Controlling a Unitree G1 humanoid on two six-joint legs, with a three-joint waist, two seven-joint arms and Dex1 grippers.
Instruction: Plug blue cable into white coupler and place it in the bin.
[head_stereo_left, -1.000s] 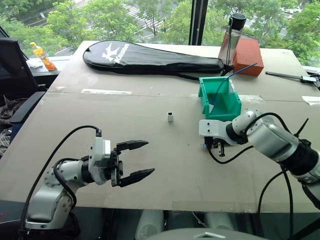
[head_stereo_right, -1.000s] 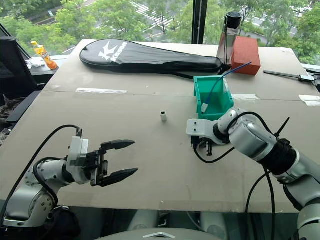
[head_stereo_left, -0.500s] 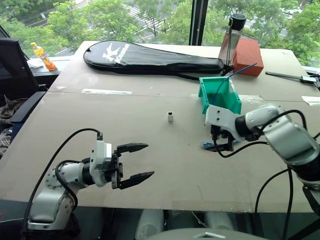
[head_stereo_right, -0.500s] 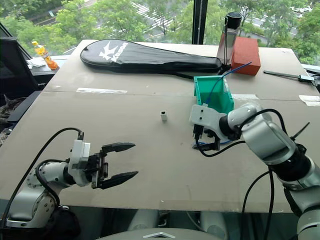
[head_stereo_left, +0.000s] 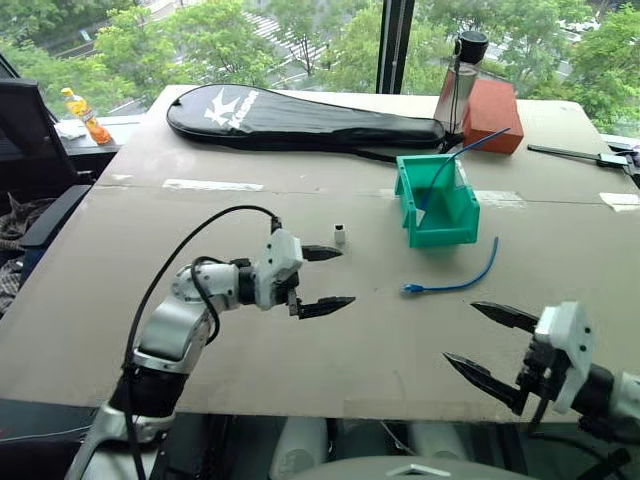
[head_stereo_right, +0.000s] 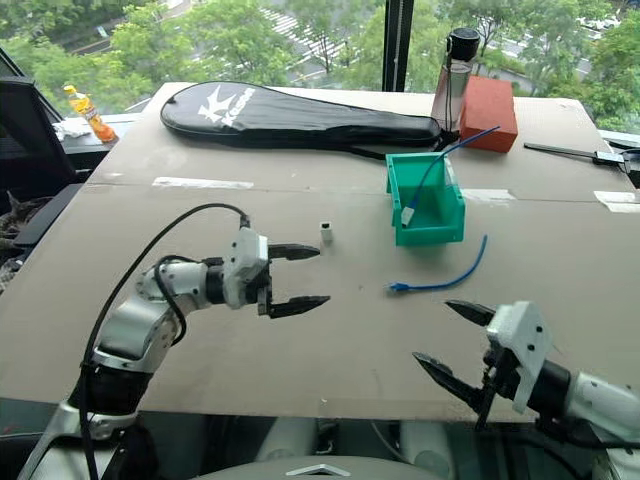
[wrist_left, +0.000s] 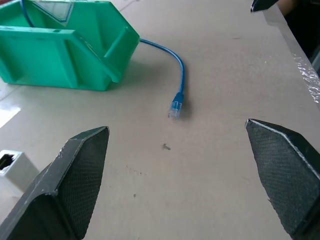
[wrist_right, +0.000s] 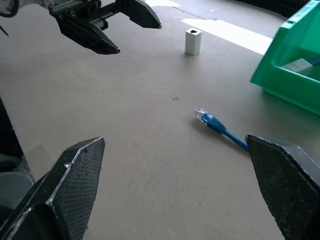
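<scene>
The right gripper (head_stereo_left: 493, 345) has drawn back, spread and empty, leaving the blue cable (head_stereo_left: 462, 281) loose on the surface (head_stereo_left: 250, 360) at five o'clock of the bin (head_stereo_left: 437, 203), while the spread left gripper (head_stereo_left: 333, 276) now nears the white coupler (head_stereo_left: 340, 236), so plugging is not yet begun.

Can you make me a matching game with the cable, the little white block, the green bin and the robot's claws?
Things:
1. blue cable
2. white coupler
3. bin
4. right gripper

Places or states:
A. open, holding nothing
B. lying loose on the table
C. standing beside the left gripper
D. holds another blue cable

Pairs: 1-B, 2-C, 3-D, 4-A
</scene>
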